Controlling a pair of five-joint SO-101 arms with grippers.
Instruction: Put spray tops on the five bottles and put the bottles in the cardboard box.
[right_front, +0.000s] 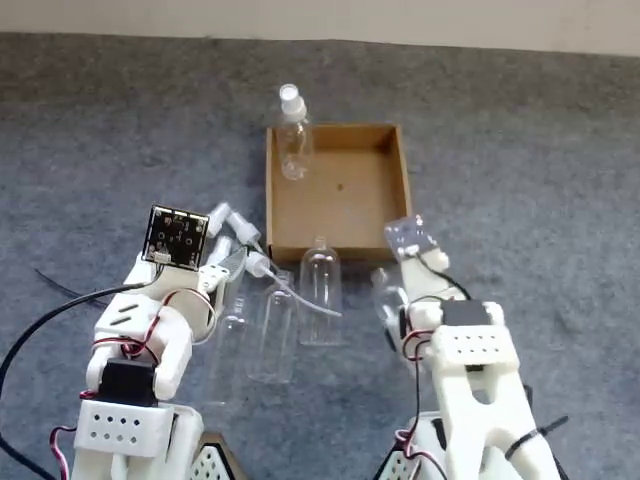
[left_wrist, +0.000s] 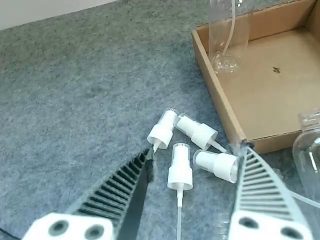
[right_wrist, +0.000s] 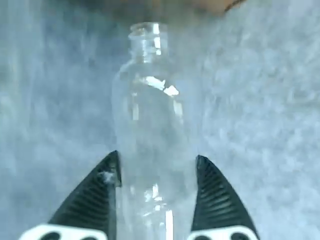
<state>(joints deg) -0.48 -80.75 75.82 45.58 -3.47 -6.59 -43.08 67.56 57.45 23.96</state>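
Right tool (right_wrist: 157, 157) grasps an uncapped clear bottle (right_wrist: 150, 115). Left tool (left_wrist: 196, 150), released, hovers above four spray tops (left_wrist: 180, 170). Beyond it, the cardboard box (left_wrist: 221, 100) holds one capped bottle (right_front: 292, 140).

The capped bottle (left_wrist: 227, 35) in the cardboard box (left_wrist: 220, 107) has its cap cut off. An open bottle (left_wrist: 310, 145) just outside the box is half cropped. Another clear bottle (right_wrist: 150, 125) near the box loses its base.

We see our left hand (left_wrist: 196, 153) spread wide over four white spray tops (left_wrist: 180, 170) lying just beside the cardboard box (left_wrist: 218, 95); a clear bottle (left_wrist: 227, 30) sits in its corner.
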